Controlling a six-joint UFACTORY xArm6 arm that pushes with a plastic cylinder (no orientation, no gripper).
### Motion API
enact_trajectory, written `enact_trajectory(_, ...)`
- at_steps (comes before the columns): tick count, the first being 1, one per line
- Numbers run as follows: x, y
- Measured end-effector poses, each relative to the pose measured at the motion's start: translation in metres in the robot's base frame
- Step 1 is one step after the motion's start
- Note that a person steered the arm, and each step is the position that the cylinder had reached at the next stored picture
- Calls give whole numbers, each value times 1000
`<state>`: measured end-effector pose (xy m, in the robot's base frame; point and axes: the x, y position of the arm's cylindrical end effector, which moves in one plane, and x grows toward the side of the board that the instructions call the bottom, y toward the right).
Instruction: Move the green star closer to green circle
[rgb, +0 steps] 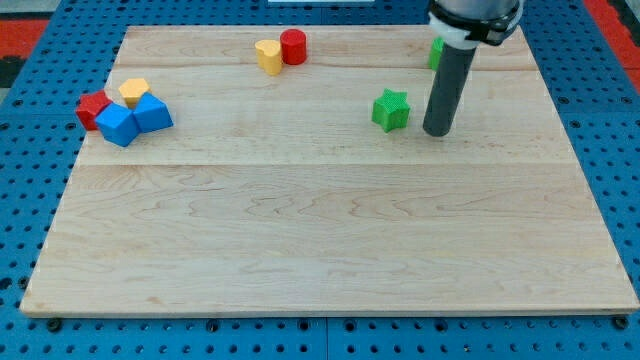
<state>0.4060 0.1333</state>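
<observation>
The green star lies on the wooden board at the view's upper right of centre. The green circle sits near the board's top edge, mostly hidden behind my rod, with only a green sliver showing at the rod's left. My tip rests on the board just to the right of the green star, a small gap apart from it and slightly lower in the view.
A yellow heart block and a red cylinder touch near the top edge. At the view's left, a red block, a yellow hexagon and two blue blocks cluster. The wooden board lies on blue pegboard.
</observation>
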Motion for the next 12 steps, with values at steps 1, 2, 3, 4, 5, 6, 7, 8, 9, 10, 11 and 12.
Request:
enact_trajectory(1,13,-48)
enact_trajectory(2,-50,-34)
enact_trajectory(3,-77,-6)
enact_trajectory(4,-8,-19)
enact_trajectory(5,-14,-91)
enact_trajectory(6,-54,-78)
enact_trajectory(7,-74,5)
enact_trajectory(8,-76,30)
enact_trajectory(9,-64,-9)
enact_trajectory(10,-81,-81)
enact_trajectory(11,-100,-65)
enact_trajectory(12,-106,-21)
